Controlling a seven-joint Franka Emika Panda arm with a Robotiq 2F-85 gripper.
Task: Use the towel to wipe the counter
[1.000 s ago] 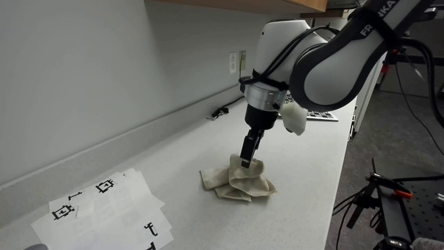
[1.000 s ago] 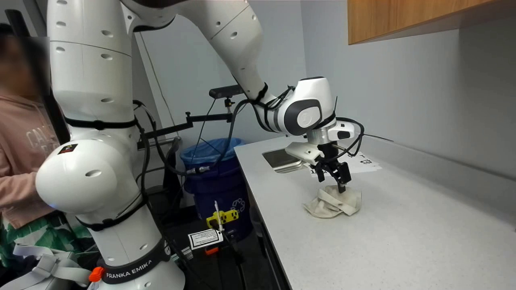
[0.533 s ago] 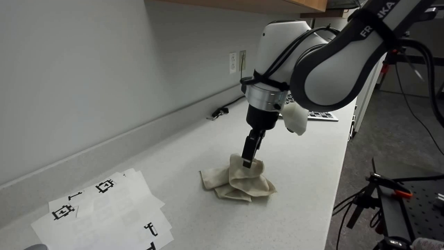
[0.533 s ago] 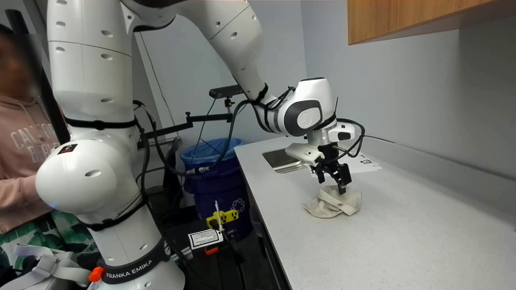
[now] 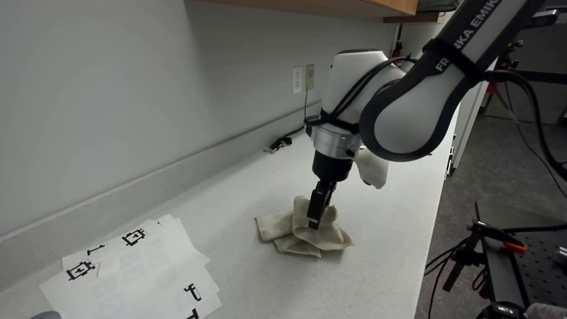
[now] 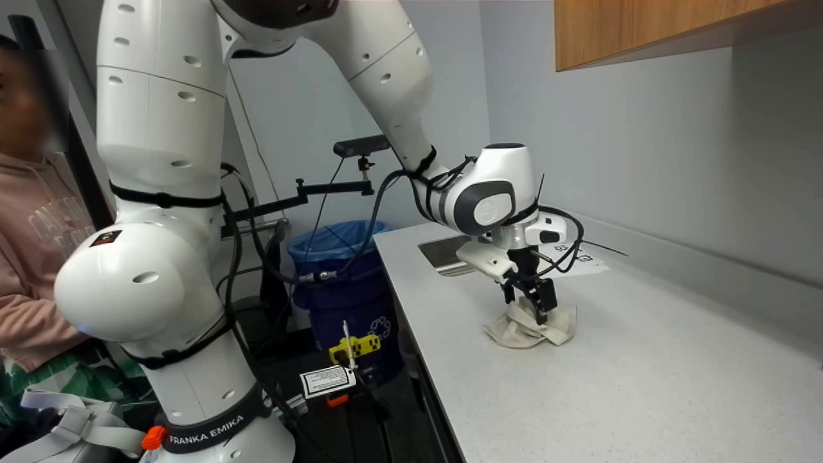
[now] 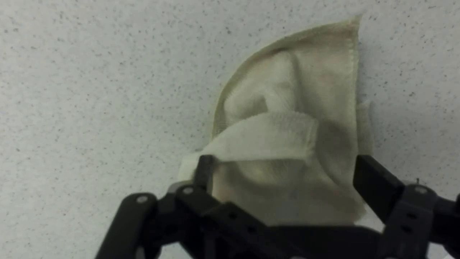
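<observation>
The beige towel lies crumpled and folded on the speckled light counter. It shows also in an exterior view and in the wrist view. My gripper points down over the towel, with one fingertip in front of its raised fold. In the wrist view the gripper is open, with one finger at the towel's left side and one at its right edge. Towel folds lie between the fingers. In an exterior view the gripper is low at the towel; contact with the cloth cannot be told.
Printed paper sheets lie on the counter near the wall. A small black object with a cable lies by the backsplash. A sink is set in the counter. A wooden cabinet hangs above. A person stands behind the arm.
The arm and gripper have moved down, so the fingers are lower at the towel. The towel has not visibly moved.
</observation>
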